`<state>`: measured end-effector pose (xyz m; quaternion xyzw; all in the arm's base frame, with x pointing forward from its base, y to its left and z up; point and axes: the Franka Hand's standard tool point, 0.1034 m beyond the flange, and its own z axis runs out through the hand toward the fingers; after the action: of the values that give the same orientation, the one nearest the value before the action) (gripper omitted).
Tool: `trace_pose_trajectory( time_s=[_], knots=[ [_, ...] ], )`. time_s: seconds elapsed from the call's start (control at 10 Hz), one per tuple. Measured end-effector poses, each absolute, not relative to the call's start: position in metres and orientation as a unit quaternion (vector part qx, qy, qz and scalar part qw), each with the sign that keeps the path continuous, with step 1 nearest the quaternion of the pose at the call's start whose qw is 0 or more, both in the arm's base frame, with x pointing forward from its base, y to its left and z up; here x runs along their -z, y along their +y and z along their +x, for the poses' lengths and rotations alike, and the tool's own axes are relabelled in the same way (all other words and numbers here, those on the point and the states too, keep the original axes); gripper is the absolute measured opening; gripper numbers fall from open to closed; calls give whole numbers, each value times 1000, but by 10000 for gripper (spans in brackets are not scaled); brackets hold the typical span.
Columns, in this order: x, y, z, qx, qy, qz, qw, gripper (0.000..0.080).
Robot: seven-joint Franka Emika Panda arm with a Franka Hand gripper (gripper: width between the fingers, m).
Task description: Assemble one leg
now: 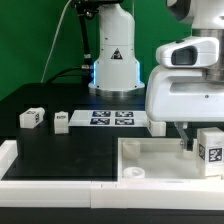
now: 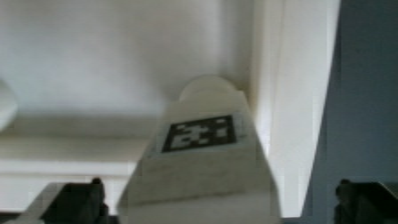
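- Pincer (image 2: 222, 205) is released and spread wide. In the wrist view its two dark fingertips (image 2: 80, 202) stand on either side of the leg (image 2: 199, 135), with a clear gap on each side, so it grips nothing.
- In the exterior view the pincer (image 1: 188, 140) hangs low under the arm's bulky white head, just above the white panel (image 1: 60, 165). One dark finger shows there, and the other cannot be made out.
- Nearest the exterior camera, the white panel lies flat on the worktop (image 1: 40, 98). It is wide and shallow like a tray, with a raised rim.
- Inside that rim, toward the exterior view's right, the leg (image 1: 210, 150) stands upright just beside the pincer. It is a chunky white post with a square black-and-white tag on its face.
- The wrist view shows the leg close against the panel's rim (image 2: 281, 80), though whether they touch cannot be told. Dark worktop (image 2: 365, 80) shows beyond the rim.
- Small white parts can also be made out inside the panel, toward the exterior view's left.
- Farther back, at the exterior view's left, one tagged post (image 1: 30, 118) and a second tagged post (image 1: 62, 121) rest on the black worktop, close together and well apart from the pincer.
- Behind them, near the middle, lies the marker board (image 1: 112, 118).
- Farthest back is the arm's base (image 1: 112, 62), against a green backdrop (image 1: 30, 40).
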<state>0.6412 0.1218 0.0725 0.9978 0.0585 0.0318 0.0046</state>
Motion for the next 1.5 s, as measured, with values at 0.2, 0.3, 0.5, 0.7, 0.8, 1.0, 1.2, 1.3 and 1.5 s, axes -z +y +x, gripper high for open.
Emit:
trace_pose_trajectory(
  time_s=[0.2, 0.3, 0.5, 0.7, 0.8, 1.0, 1.2, 1.3, 1.5],
  knots=[
    [-72, 121, 641, -31, 66, 997, 5, 514],
    [-72, 121, 641, -31, 57, 998, 4, 514],
    [-72, 121, 641, -31, 45, 998, 4, 291],
    [-72, 122, 641, -31, -57, 998, 0, 291],
    [-71, 121, 640, -30, -151, 988, -2, 291],
    [-70, 118, 640, -27, -292, 956, -9, 291],
    [-69, 116, 639, -18, -443, 896, -11, 291],
    [-69, 117, 639, -14, -512, 859, -8, 291],
    [-69, 114, 639, -10, -604, 797, -5, 291]
  ],
)
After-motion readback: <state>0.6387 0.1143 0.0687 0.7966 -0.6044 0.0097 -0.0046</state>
